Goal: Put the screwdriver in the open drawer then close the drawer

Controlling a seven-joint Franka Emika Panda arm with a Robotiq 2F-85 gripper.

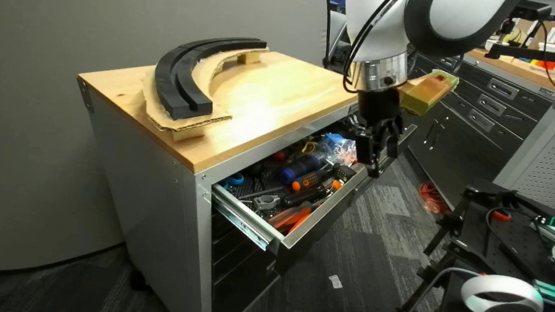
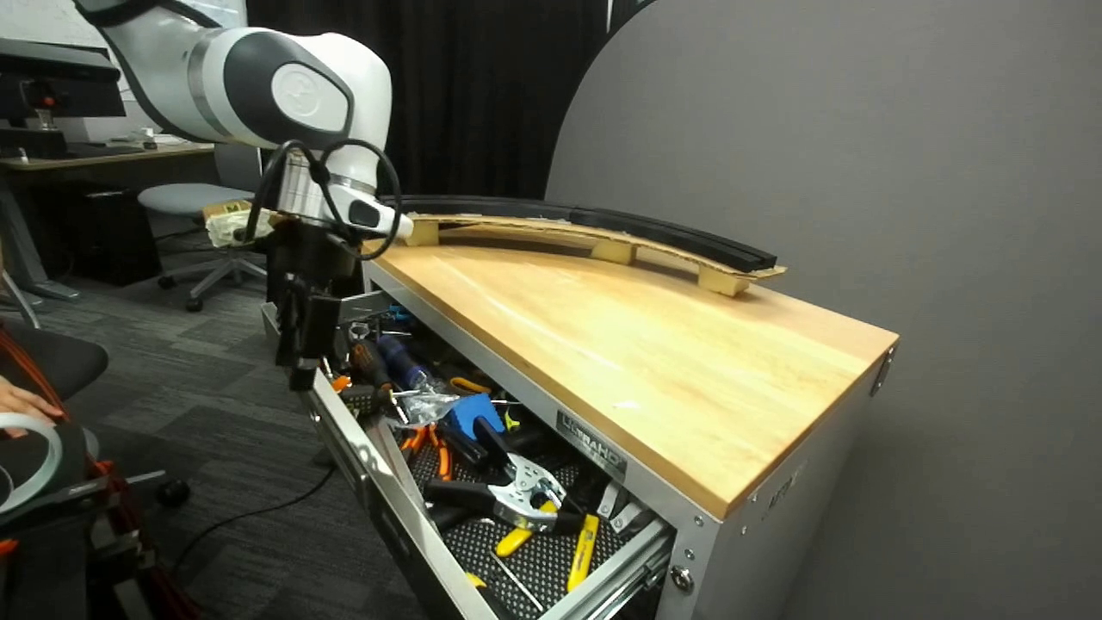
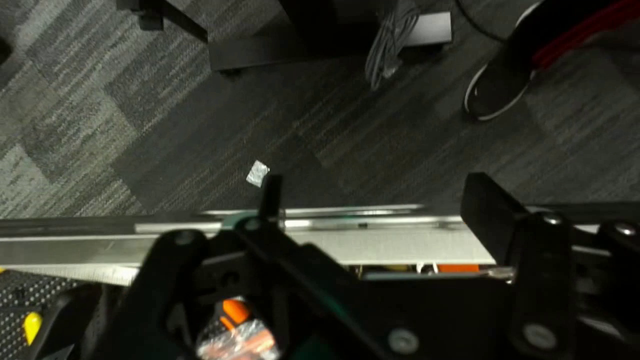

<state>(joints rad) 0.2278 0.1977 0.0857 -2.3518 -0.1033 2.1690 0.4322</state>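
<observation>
The drawer stands pulled out, its front rim [image 1: 324, 209] showing in both exterior views [image 2: 372, 465] and across the wrist view [image 3: 380, 245]. Inside lie a screwdriver with a black and orange handle [image 1: 308, 180], also in an exterior view [image 2: 370, 362], and a blue-handled tool [image 1: 301, 168], also there [image 2: 401, 357]. I cannot tell which one the task means. My gripper [image 1: 379, 157] points down above the drawer's front edge, also in an exterior view [image 2: 301, 349]. In the wrist view its fingers [image 3: 375, 210] are apart with nothing between them.
The cabinet's wooden top [image 1: 272, 95] carries a curved black piece [image 1: 179, 77] on cardboard. The drawer also holds a spring clamp [image 2: 525, 491], pliers [image 1: 292, 216] and a plastic bag [image 1: 341, 149]. A black cart [image 1: 505, 246] stands opposite. A person's shoe [image 3: 497, 92] shows on the floor.
</observation>
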